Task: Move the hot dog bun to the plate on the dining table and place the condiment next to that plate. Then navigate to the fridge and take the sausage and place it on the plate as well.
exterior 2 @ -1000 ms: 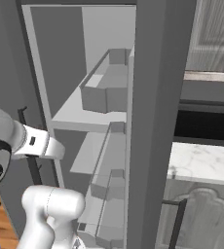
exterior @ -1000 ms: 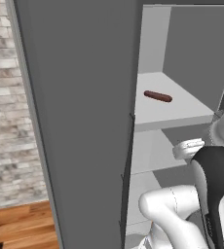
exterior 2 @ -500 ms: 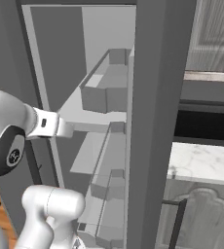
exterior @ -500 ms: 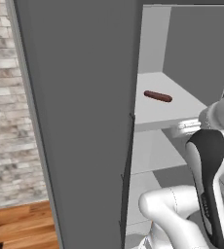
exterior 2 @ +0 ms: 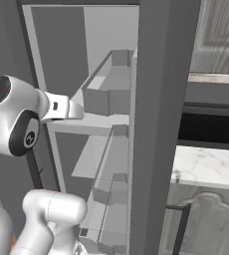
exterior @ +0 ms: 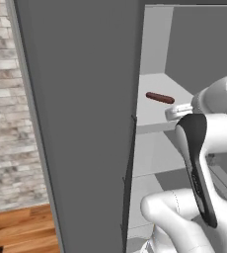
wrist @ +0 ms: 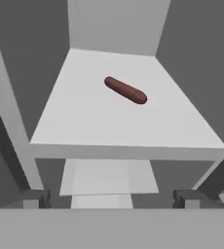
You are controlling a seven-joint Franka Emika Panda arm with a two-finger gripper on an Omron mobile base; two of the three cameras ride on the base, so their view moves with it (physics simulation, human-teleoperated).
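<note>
One sausage (wrist: 125, 90) lies alone on a pale grey shelf (wrist: 84, 121) inside one open fridge (exterior: 86, 123). From the hand view, three shelves can be counted, the one carrying the sausage and two below it (wrist: 109, 176). On the inside of the fridge door (exterior 2: 154, 124), three door bins (exterior 2: 108, 97) are stacked one above another. One marble counter (exterior 2: 208, 167) stands just beside the fridge.

The white arm rises bent at its elbow, forearm reaching forward at about shoulder height. Its pincer (wrist: 112, 198) stands with jaws spread wide, nothing between them, both dark fingertips (wrist: 36, 198) level.
</note>
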